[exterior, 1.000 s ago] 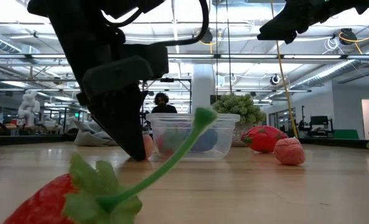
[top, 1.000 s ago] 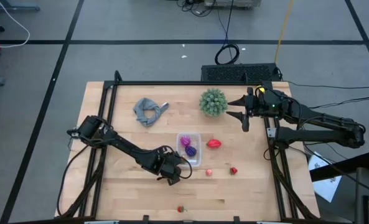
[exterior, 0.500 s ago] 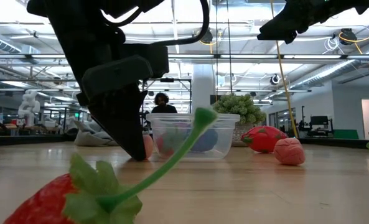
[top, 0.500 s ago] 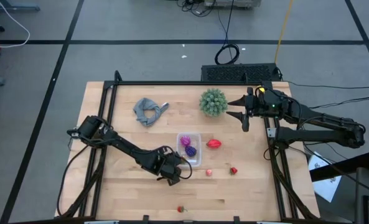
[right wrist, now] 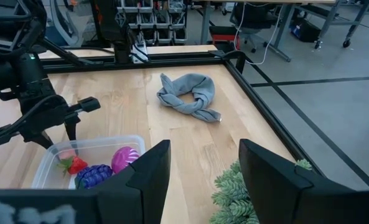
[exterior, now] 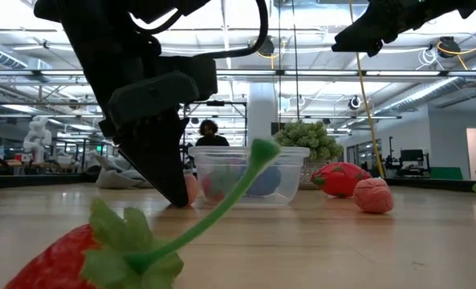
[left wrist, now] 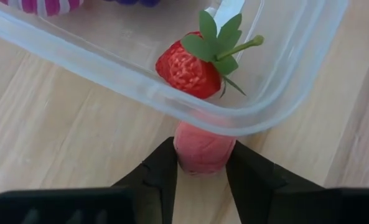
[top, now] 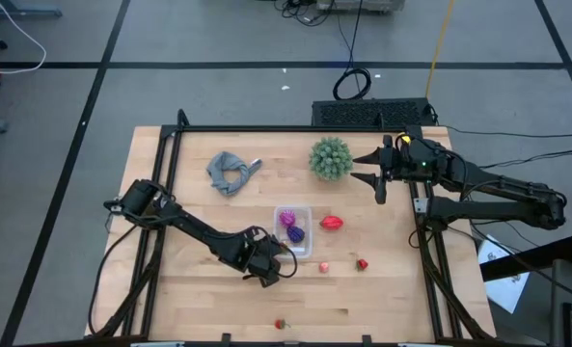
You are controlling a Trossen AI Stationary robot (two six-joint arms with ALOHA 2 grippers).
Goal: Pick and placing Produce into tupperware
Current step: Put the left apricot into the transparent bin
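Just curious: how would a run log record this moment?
left tool: shut on pink produce piece beside tupperware | right tool: open, waiting near green plant

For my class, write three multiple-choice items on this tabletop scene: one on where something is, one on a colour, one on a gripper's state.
1. Where is the grey cloth?
A. inside the container
B. on the table, apart from the container
C. in the right gripper

2. What colour is the fruit the left gripper holds?
A. pink
B. green
C. blue

3. How is the right gripper?
A. shut on a strawberry
B. shut on the cloth
C. open, holding nothing

Answers: 1 B, the cloth lies on bare wood, away from the clear container. 2 A, the pink fruit sits between the fingers, just outside the container wall. 3 C, its fingers stand apart over the table by the green plant.
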